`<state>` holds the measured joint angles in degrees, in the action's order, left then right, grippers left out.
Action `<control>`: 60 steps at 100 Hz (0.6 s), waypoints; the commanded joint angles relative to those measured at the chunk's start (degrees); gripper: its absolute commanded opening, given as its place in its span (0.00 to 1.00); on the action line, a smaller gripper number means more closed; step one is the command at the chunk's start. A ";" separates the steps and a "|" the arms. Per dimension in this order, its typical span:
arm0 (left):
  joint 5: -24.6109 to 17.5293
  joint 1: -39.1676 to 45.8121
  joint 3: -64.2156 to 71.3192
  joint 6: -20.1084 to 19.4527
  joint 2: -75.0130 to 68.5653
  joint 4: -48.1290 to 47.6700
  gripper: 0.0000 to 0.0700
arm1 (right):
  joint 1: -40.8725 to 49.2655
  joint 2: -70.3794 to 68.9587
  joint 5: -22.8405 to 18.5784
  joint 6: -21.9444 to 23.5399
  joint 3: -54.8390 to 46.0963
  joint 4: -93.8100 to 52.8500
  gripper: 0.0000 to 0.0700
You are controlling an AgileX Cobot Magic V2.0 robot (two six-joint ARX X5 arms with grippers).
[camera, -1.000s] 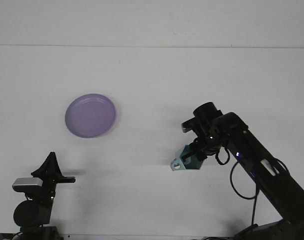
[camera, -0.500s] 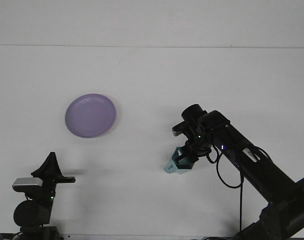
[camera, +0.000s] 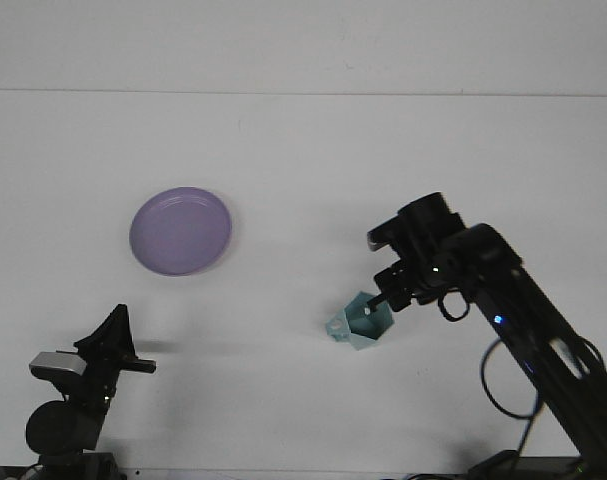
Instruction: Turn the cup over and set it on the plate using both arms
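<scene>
1. A plain white table [camera: 303, 170] fills nearly the whole view.
2. A thin, faint line runs across the table near the top of the frame, where the surface beyond looks slightly greyer.
3. Soft grey shadows lie on the table near its lower middle and lower left.

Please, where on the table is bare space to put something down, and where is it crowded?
Free: the whole far strip of the table behind the purple plate, and the middle between plate and teal cup. Crowded: around the cup under the right gripper, and the near-left corner by the left gripper.
</scene>
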<state>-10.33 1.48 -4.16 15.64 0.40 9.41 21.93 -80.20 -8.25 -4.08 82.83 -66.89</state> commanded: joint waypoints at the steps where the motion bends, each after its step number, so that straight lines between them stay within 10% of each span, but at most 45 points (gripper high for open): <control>1: -2.03 0.00 -2.84 5.81 0.24 0.94 0.02 | -1.70 5.07 -1.70 -0.33 -0.87 4.07 0.27; 40: -16.85 -3.50 -22.71 8.55 21.46 -2.10 0.02 | -12.90 44.98 -2.23 1.68 -32.87 34.03 0.20; 60: -21.05 -11.63 -38.42 0.63 40.92 -8.81 0.02 | -14.08 56.41 -2.21 1.46 -42.45 35.32 0.26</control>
<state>-30.39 -7.70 -37.71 21.54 35.55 3.31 7.84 -25.69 -10.50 -3.01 42.06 -32.60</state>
